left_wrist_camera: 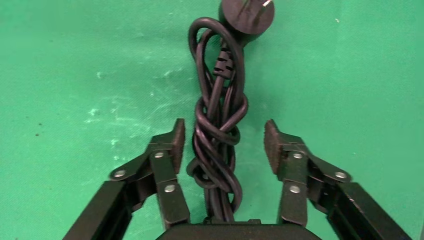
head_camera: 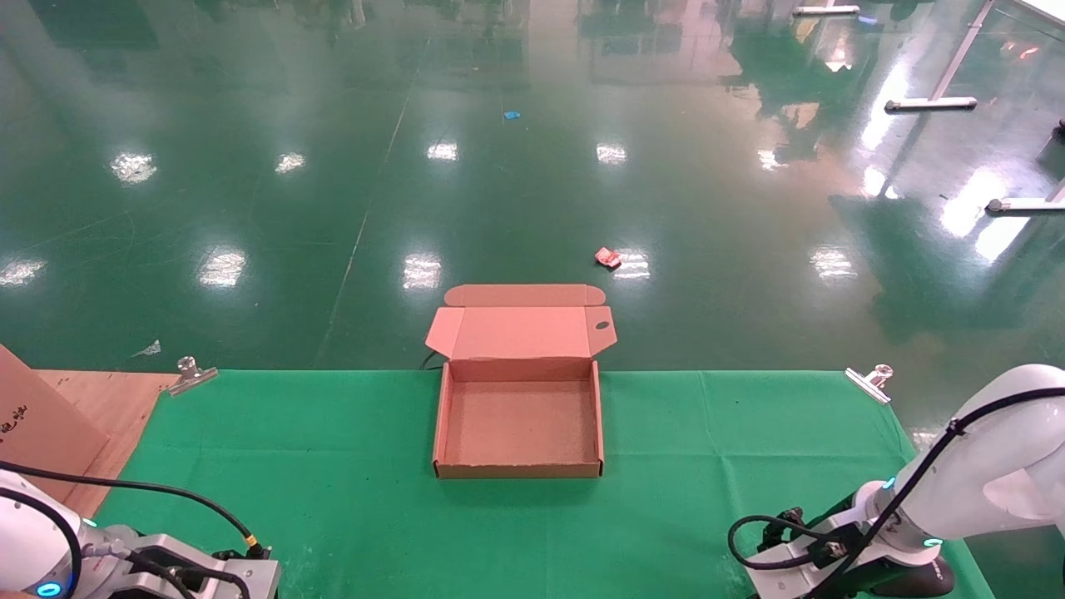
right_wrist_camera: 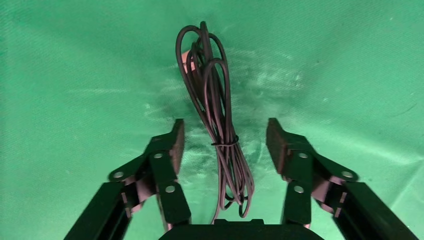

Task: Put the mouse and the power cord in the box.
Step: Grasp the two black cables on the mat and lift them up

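Note:
The brown box [head_camera: 443, 420] lies open and empty at mid-table, its flap lid [head_camera: 520, 333] folded back over the far edge. In the left wrist view the power cord [left_wrist_camera: 220, 115], a twisted thick black bundle with a round plug [left_wrist_camera: 247, 15], lies on the green cloth between the spread fingers of my left gripper [left_wrist_camera: 223, 140], untouched. In the right wrist view the mouse's thin tied cable [right_wrist_camera: 220, 125] lies between the fingers of my open right gripper [right_wrist_camera: 225, 137]. The mouse's body is hidden. Both arms sit at the table's near corners in the head view.
Metal clips [head_camera: 191, 372] [head_camera: 869, 380] pin the green cloth [head_camera: 333, 466] at the far corners. A wooden board with a leaning brown cardboard sheet [head_camera: 42, 424] is at the left edge. Green floor lies beyond the table's far edge.

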Robot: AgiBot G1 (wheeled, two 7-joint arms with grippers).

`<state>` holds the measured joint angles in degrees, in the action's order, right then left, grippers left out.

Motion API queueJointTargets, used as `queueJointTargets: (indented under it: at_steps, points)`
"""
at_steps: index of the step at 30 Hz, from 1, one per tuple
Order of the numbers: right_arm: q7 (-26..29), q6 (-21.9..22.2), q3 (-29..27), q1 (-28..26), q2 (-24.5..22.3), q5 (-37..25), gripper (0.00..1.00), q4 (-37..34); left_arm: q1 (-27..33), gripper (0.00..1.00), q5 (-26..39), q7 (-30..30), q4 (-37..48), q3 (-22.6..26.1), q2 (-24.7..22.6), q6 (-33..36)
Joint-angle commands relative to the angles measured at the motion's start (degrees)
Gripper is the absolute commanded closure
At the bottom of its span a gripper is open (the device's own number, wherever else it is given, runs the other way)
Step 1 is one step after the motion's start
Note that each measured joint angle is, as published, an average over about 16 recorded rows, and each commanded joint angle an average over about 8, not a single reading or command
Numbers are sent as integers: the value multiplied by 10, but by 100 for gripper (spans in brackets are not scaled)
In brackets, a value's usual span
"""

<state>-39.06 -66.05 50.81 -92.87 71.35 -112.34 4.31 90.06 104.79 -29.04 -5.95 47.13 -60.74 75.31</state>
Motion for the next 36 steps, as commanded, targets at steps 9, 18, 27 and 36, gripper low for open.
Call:
queueJointTargets:
  at_steps: [9,18,27,36]
  points:
    - [-11,-6,0,-3,3,1,100,-14,1,100,0,-10,12,0,-3,7]
    - [-19,-16,-2,-8,4,3,100,-21,1,100,-3,-16,20,-1,-4,14]
    - [-32,-45,-10,-37,-10,15,100,-18,36,100,-1,-23,9,0,6,47]
    - [-39,-83,-16,-96,-25,23,100,11,104,100,4,-2,-39,3,16,99]
